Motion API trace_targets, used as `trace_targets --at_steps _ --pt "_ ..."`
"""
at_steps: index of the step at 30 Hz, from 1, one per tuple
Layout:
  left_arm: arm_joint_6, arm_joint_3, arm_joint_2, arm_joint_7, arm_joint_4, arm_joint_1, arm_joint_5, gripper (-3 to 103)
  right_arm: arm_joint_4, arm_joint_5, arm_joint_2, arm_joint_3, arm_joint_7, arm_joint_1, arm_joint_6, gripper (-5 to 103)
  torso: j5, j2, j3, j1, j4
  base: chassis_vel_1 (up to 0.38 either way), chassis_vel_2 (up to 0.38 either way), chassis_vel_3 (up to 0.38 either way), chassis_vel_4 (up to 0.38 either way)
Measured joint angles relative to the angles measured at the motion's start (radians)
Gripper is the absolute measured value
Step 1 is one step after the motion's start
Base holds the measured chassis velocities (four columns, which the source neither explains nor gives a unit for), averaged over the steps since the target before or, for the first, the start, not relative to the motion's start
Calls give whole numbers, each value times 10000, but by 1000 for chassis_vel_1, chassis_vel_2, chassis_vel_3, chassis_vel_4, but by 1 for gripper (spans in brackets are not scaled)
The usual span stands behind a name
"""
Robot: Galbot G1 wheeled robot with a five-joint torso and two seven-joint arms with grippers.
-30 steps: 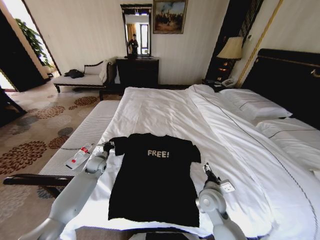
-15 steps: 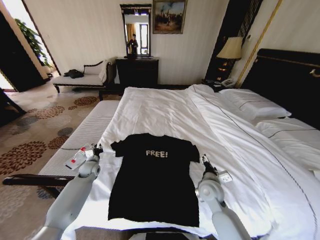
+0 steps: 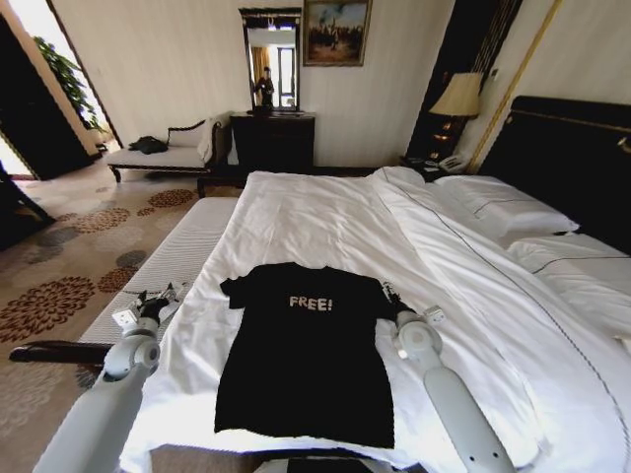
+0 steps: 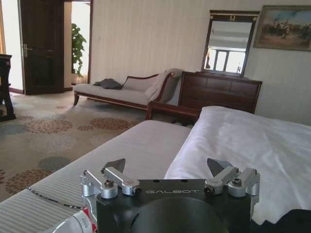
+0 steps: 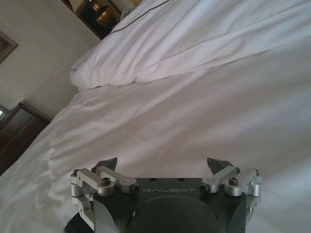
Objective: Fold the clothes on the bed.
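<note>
Since a second ago I have swung the left arm outward: its claw (image 3: 150,300) was at the T-shirt's left sleeve and now hangs over the striped bench (image 3: 173,258) at the foot of the bed, off at about 9 o'clock from the shirt. The right claw (image 3: 391,300) has crept forward along the shirt's edge and now sits just beside the right sleeve, at roughly 3 o'clock from the lettering.

The black T-shirt (image 3: 304,360) lies flat and face up on the white duvet of the bed (image 3: 325,212), collar away from me, hem toward the near edge, not yet folded. I read that spread-out lay as the starting pose for a fold, with each arm flanking a sleeve so the sides can be drawn inward.

Both claws are released: in each wrist view the jaws stand wide apart with nothing between them, the left claw (image 4: 169,167) facing across the bench toward the room, the right claw (image 5: 163,166) looking over bare sheet toward the pillows (image 3: 503,205).

A small red-and-white bottle (image 4: 73,224) lies on the bench right under the left claw; I judge it could get knocked on the way back in. The chaise (image 3: 163,148), dresser (image 3: 272,138) and lamp (image 3: 455,97) at 12 o'clock are well clear.
</note>
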Motion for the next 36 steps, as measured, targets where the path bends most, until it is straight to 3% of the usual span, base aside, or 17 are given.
trace_targets --at_steps 1,5,12,15,20,27,30,35,36 --pt "-1 -282 -110 1 -322 300 -13 99 -359 -244 -39 -3 -159 89 59 100 5 0 0 0 17 0 0 0 0" --pt "-24 -921 -499 11 -874 978 24 100 -1045 -289 -146 -99 -607 282 77 100 -1 0 1 0 32 0 0 0 0" --pt "-5 -1417 -1214 170 -1539 1556 -569 100 -1422 1011 -63 -98 -1335 648 -278 100 -3 0 0 -1 24 0 0 0 0" --pt "-210 -1733 -1196 1036 -2020 1833 -1597 100 -1325 1554 -15 -82 -1809 695 -577 100 -1 0 0 0 19 0 0 0 0" --pt "-278 -2118 -1132 1166 -2568 1948 -2465 100 -1218 1643 164 -158 -2337 719 -714 100 -1 1 0 -1 21 0 0 0 0" --pt "-273 -2270 -1173 1007 -2827 2141 -2518 100 -1708 1329 318 -350 -2609 969 -742 101 -2 0 0 0 24 0 0 0 0" --pt "-268 -2316 -1163 899 -2783 2141 -2518 100 -1939 1161 301 -398 -2682 1043 -767 95 -1 0 1 1 21 0 0 0 0" --pt "-267 -2197 -1233 849 -2650 2142 -2386 100 -2066 1125 295 -408 -2682 1107 -767 74 -3 0 0 1 23 0 0 0 0" --pt "-267 -2197 -1233 849 -2650 2142 -2386 100 -2066 1125 295 -408 -2682 1107 -767 74 -3 0 0 1 23 0 0 0 0"
